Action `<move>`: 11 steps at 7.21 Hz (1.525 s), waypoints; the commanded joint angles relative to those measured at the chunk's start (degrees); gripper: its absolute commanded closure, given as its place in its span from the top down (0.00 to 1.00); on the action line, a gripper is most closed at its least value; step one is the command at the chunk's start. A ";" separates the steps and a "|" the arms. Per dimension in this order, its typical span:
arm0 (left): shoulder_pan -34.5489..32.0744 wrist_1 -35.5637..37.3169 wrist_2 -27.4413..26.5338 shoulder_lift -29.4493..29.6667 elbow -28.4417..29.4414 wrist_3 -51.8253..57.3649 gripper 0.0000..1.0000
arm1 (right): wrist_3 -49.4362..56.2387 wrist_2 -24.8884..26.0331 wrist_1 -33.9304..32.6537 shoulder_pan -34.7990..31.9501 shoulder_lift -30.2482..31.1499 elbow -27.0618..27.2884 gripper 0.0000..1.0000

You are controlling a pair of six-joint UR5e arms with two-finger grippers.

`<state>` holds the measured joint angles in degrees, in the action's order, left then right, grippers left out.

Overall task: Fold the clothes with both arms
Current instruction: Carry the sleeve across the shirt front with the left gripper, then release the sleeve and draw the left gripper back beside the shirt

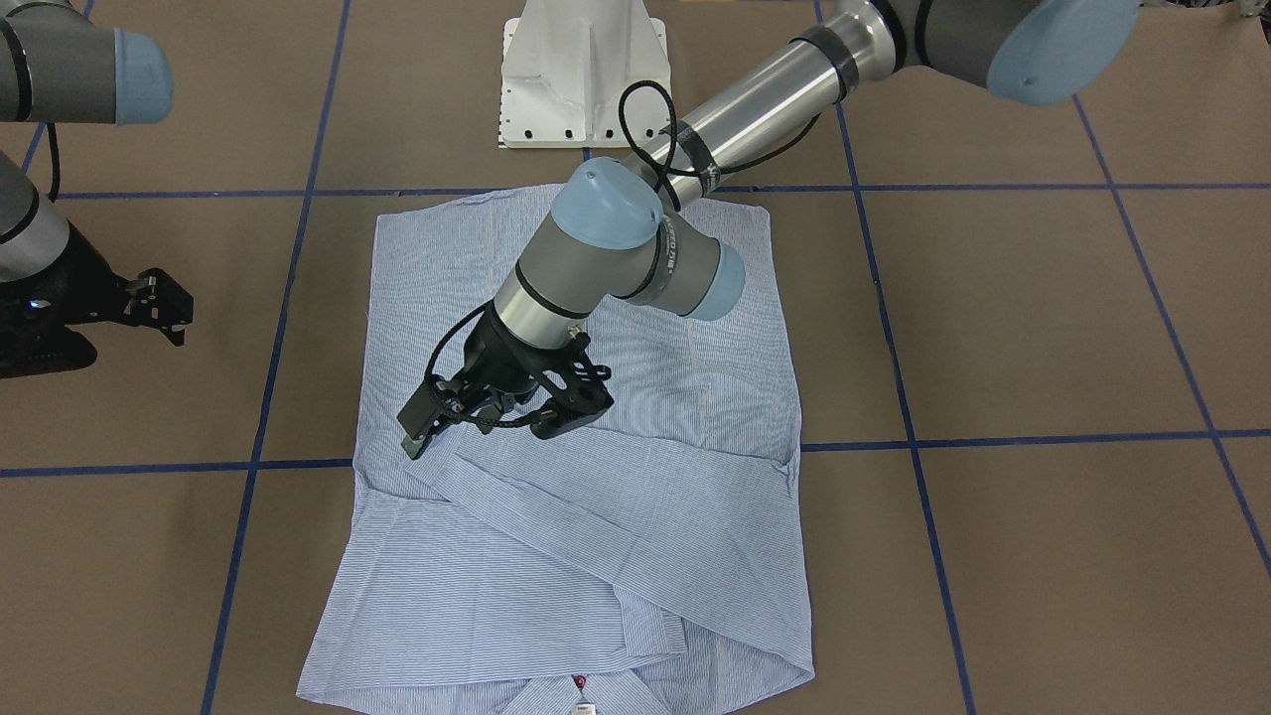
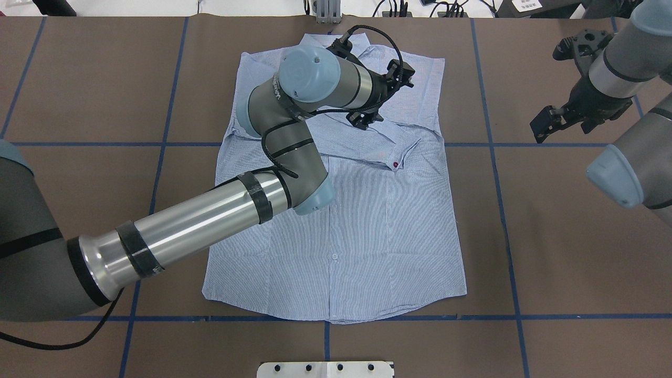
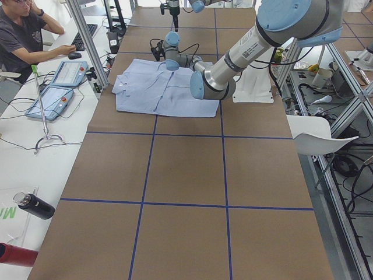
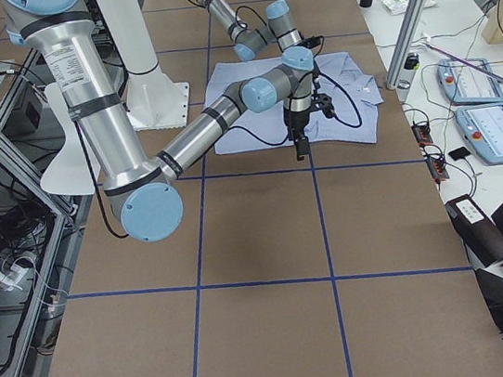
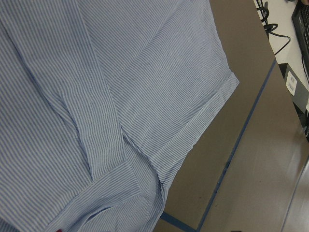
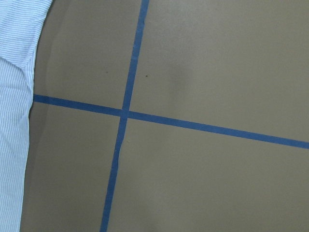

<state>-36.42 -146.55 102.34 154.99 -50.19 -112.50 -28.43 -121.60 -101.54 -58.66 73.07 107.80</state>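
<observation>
Left gripper (image 2: 387,97): fingers spread and nothing visibly held. It hangs over the shirt (image 2: 367,226), and its fingertips are well clear of the cloth. Right gripper (image 2: 548,89): jaws also wide apart and empty, above the bare table (image 2: 551,236) and well apart from the shirt's edge on my right side. The shirt lies flat on the table. Its long axis runs straight away from my base, with the hem (image 2: 336,315) nearest me and the collar (image 1: 556,690) at the far, operators' end. A sleeve is laid slantwise across the far half, and its cuff (image 2: 397,157) with the red button points towards my right. The left gripper sits over that far half, just beyond the folded sleeve, so the cloth is directly beneath it and stretches back towards me. Seen from the right gripper, the shirt lies wholly to one side, towards my left. Assessment: the left arm is the nearer by a clear margin. A two-armed fold along the long axis would need both grippers on one end, one at each corner. For that, the right arm must first travel sideways to the shirt's right edge. Left wrist view confirms only striped cloth and the table beyond.
</observation>
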 commanded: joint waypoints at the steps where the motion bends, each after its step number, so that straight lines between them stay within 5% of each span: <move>1: -4.87 1.17 -5.09 -1.70 2.71 10.75 1.00 | -0.48 -1.00 1.77 0.04 -1.70 0.04 1.00; 7: -12.01 1.17 -14.18 -1.97 14.83 22.05 0.91 | -9.27 -1.53 4.95 1.01 -1.79 1.54 1.00; 11: -11.75 1.61 -18.31 -5.39 15.73 26.52 0.85 | -9.27 -1.53 4.95 1.36 -1.88 1.36 1.00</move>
<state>-48.30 -145.23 85.30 150.31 -34.53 -88.11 -37.70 -123.14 -96.59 -57.46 71.21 109.20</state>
